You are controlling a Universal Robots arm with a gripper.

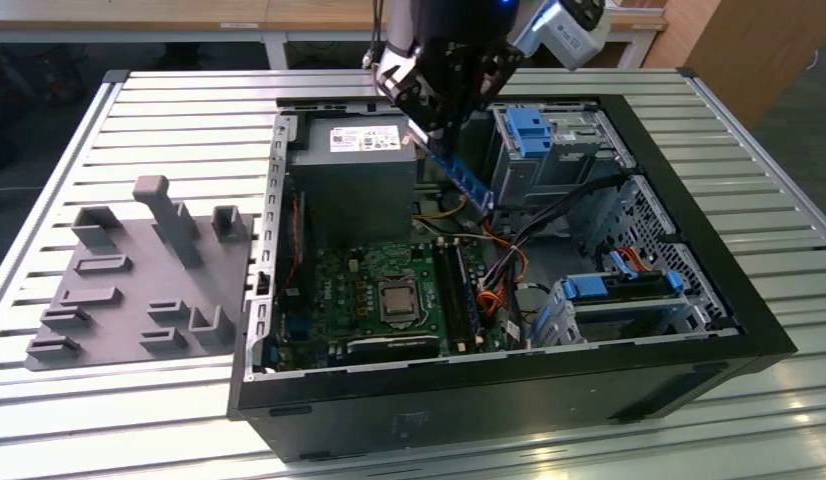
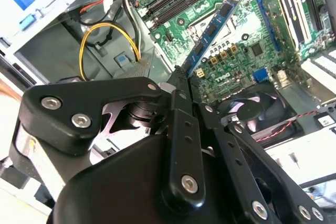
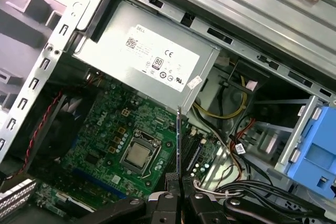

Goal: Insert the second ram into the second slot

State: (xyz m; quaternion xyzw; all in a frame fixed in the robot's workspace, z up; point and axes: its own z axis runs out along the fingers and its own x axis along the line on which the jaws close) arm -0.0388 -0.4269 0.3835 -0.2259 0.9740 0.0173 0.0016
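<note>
My gripper [image 1: 436, 138] hangs over the open computer case [image 1: 733, 300], near its back edge, shut on the upper end of the second ram [image 1: 467, 180], a thin blue circuit-board stick. The stick slants down from the fingers into the case, above the motherboard [image 1: 373, 300]. In the second wrist view the ram [image 2: 212, 30] shows its dark chips beyond my gripper [image 2: 182, 77]. The first wrist view has the ram [image 3: 179, 140] edge-on above my gripper [image 3: 179, 181]. The dark memory slots [image 1: 456, 290] lie beside the processor socket [image 1: 393, 298], well below the stick.
A grey power supply [image 1: 353, 165] stands just beside the gripper on the exterior view's left. Blue drive-bay clips [image 1: 531, 130] and a metal drive cage [image 1: 573, 160] flank it on the right. Loose cables [image 1: 520, 240] cross the case. A grey fixture plate [image 1: 126, 290] lies outside.
</note>
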